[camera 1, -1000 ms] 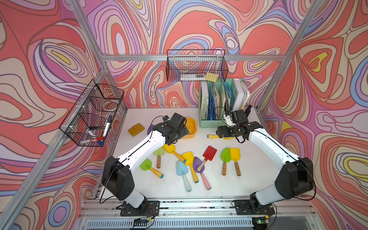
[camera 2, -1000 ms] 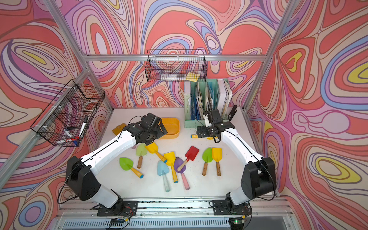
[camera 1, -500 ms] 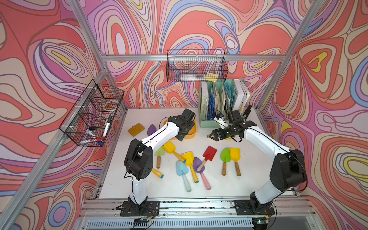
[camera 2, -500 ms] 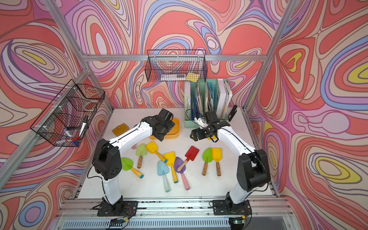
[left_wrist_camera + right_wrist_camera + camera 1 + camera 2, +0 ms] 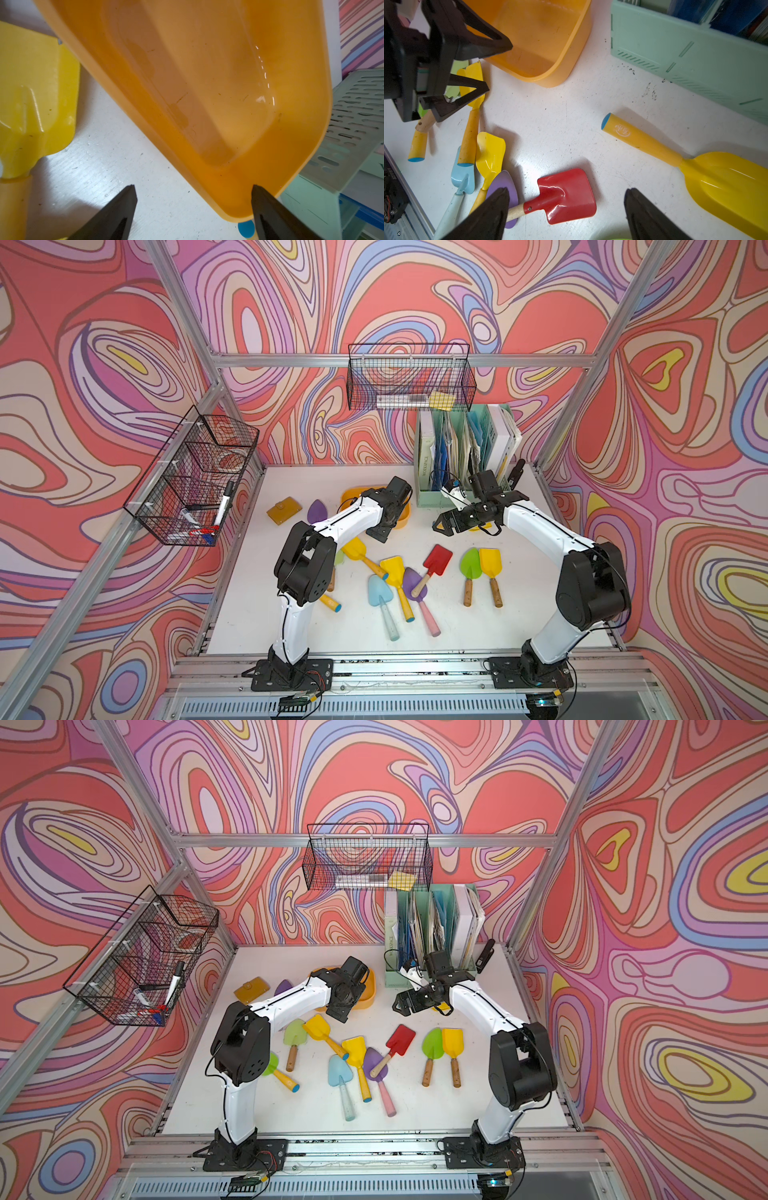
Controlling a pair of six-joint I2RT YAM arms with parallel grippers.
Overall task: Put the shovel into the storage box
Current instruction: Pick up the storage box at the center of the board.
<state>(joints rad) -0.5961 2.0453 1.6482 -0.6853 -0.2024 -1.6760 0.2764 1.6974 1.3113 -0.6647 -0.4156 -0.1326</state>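
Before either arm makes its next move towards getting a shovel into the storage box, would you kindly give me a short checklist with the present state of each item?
1. The storage box is empty inside: ok.
2. The left gripper is open and holds nothing: ok.
3. The right gripper is open and holds nothing: ok.
4. The yellow shovel by the mint organizer lies alone, handle free: ok.
5. The box opening is clear of arms: not ok; the left gripper's fingers straddle its rim.
6. The left gripper is off the rim, not touching: cannot tell.
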